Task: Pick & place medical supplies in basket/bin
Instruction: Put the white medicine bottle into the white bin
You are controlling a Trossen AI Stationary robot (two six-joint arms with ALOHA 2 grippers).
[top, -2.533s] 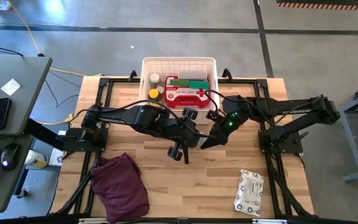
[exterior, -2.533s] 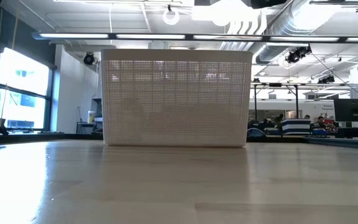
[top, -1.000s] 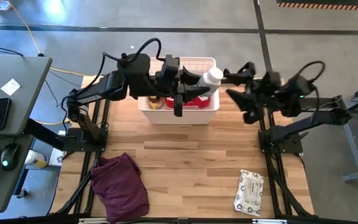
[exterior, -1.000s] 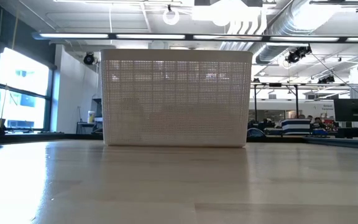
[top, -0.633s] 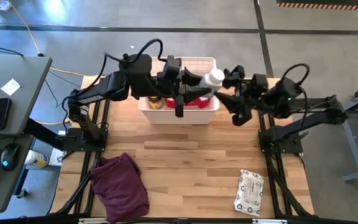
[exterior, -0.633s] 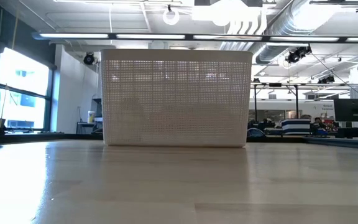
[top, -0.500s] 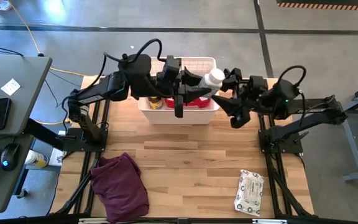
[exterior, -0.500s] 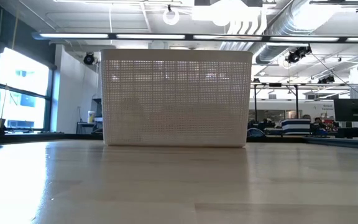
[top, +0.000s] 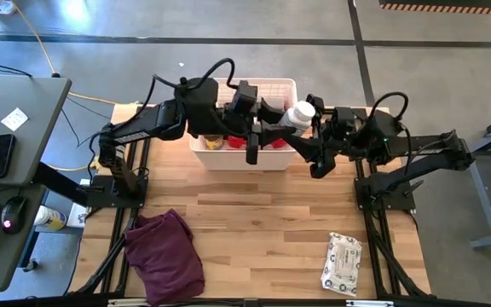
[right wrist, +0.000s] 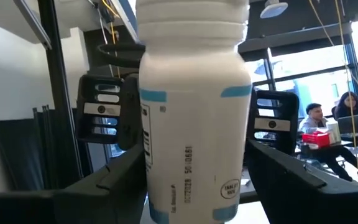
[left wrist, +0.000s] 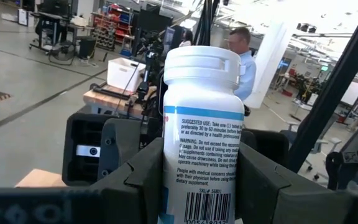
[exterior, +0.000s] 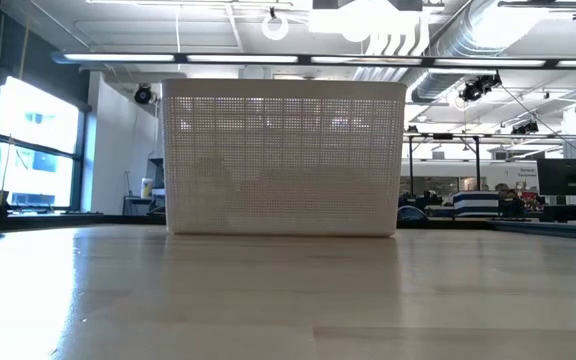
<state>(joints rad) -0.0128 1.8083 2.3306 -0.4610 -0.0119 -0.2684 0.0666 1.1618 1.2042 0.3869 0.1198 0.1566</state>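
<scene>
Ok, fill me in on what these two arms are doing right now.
The left gripper holds a white pill bottle in the air above the right end of the white basket. The right gripper has its open fingers on either side of that bottle, which looks like a handover. The basket already holds a red first-aid case and small bottles. A white wipes pack and a dark purple cloth lie on the table.

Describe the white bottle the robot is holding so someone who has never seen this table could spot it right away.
Start at the white basket at the table's far edge. Above its right end, the two arms meet, and the white bottle sits gripped in the left hand, with the right hand open around it. Unlike the small bottles inside the basket, it hangs in the air and has blue bands on its printed label.
</scene>
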